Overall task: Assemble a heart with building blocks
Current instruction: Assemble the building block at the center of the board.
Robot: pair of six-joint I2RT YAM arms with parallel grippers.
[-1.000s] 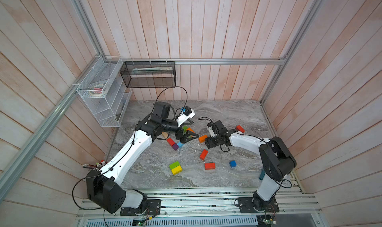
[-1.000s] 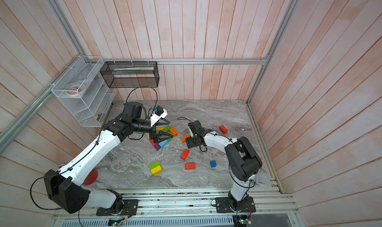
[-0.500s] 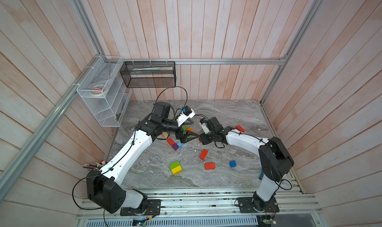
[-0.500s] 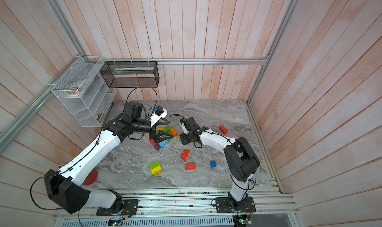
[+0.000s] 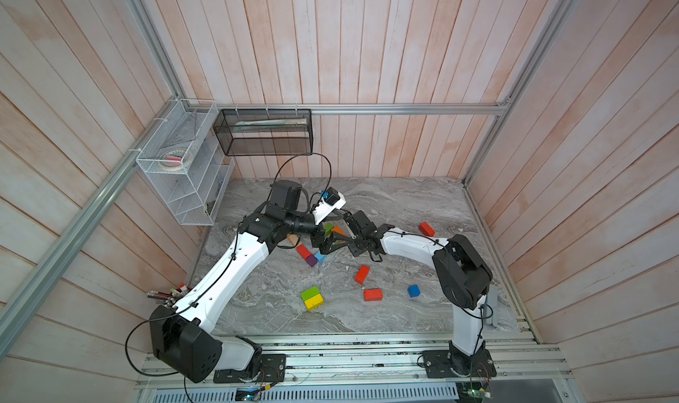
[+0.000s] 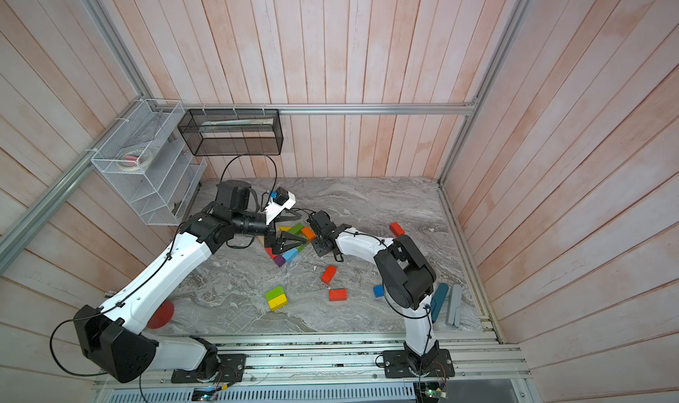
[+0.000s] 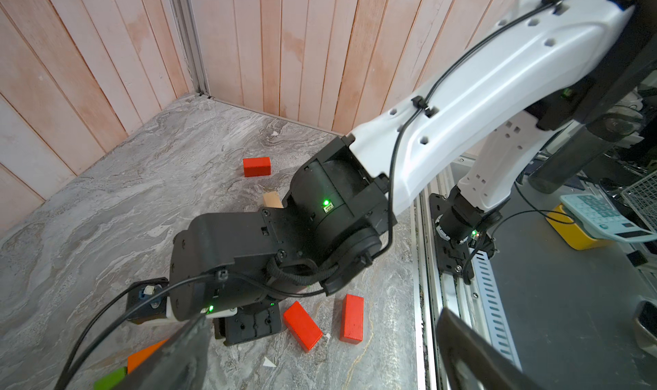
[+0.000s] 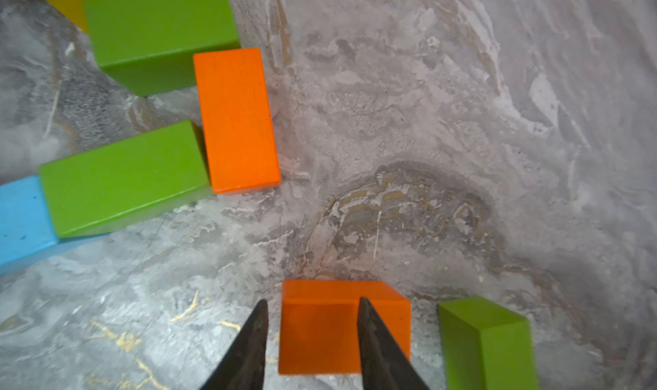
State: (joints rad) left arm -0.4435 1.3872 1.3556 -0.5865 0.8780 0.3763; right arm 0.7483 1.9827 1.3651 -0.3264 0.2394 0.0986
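Placement step, likely: right gripper (image 8: 313, 301), jaws narrowly parted, seemingly empty, over orange wooden cube (image 8: 320, 338), lower centre; next needs cube seated against orange wooden brick (image 8: 236, 121), upper left.

no legible text or brands, calculator (image 7: 604, 216) keys too small to read

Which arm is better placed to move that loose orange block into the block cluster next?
Right. The right gripper has its fingertips down at the orange block, beside the cluster; the left gripper hangs open, holding nothing.
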